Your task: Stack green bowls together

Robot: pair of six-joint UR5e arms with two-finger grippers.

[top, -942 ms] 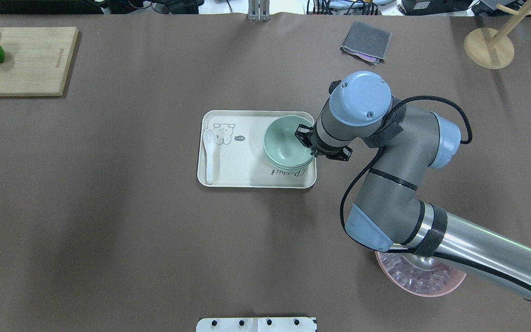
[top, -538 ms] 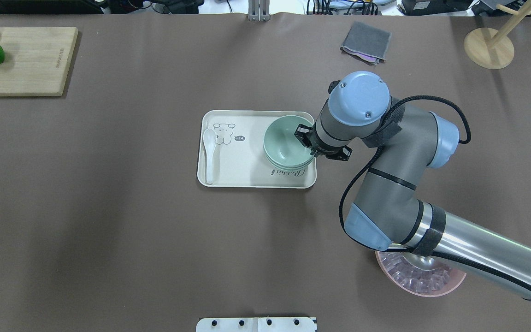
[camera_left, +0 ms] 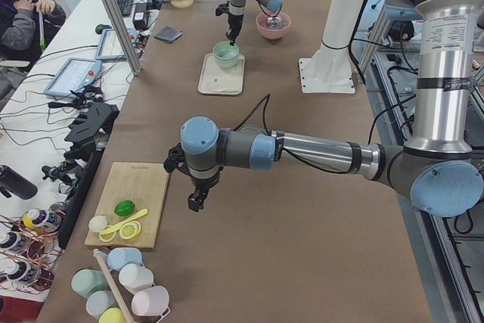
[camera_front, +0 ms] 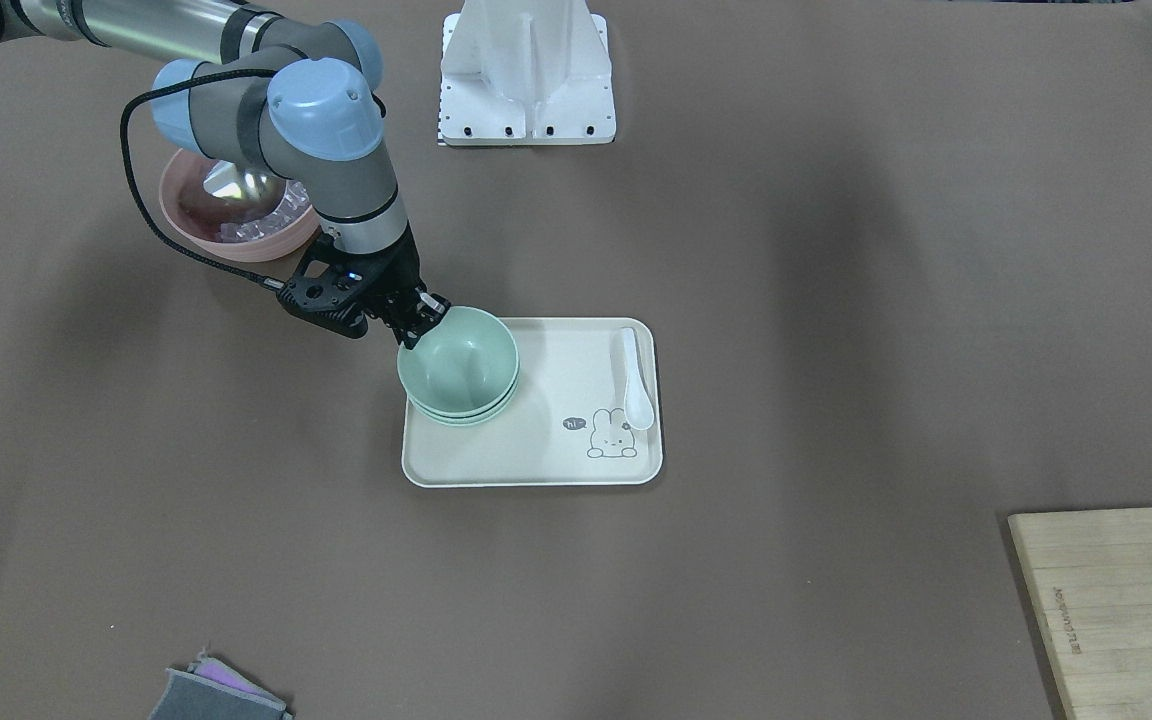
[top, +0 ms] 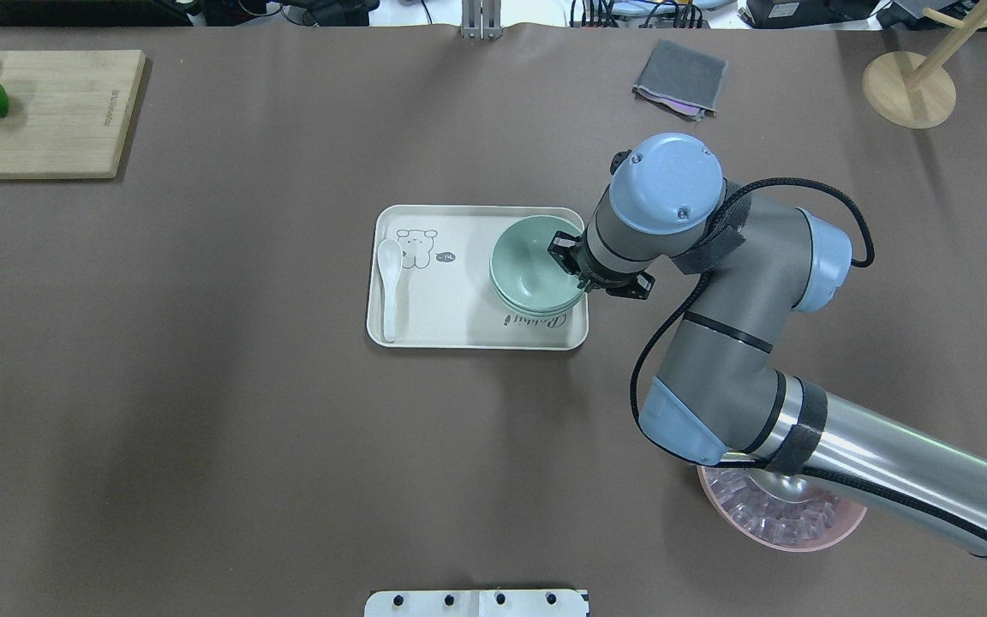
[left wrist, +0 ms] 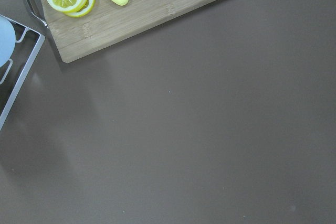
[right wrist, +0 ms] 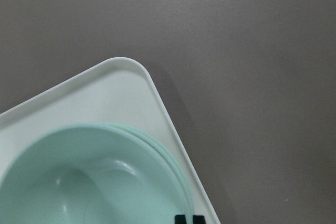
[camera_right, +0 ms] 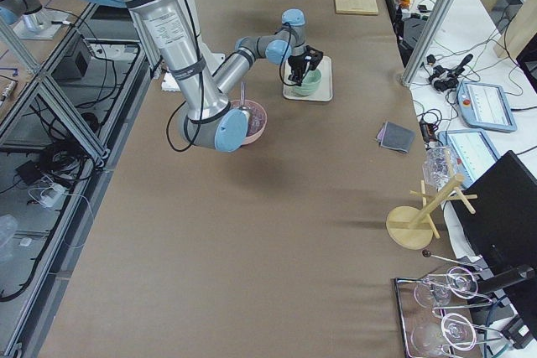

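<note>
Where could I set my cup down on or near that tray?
Yes: the cream rectangular tray is bare between the white spoon and the stacked pale green plastic bowls. The brown table beside the spoon is open too. Crowded where the right gripper pinches the bowls' rim.

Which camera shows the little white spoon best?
The overhead exterior view: the white spoon lies whole and unblocked on the tray. The front-facing view shows it nearly as well. In the side views it is too small to make out, and neither wrist camera catches it.
</note>
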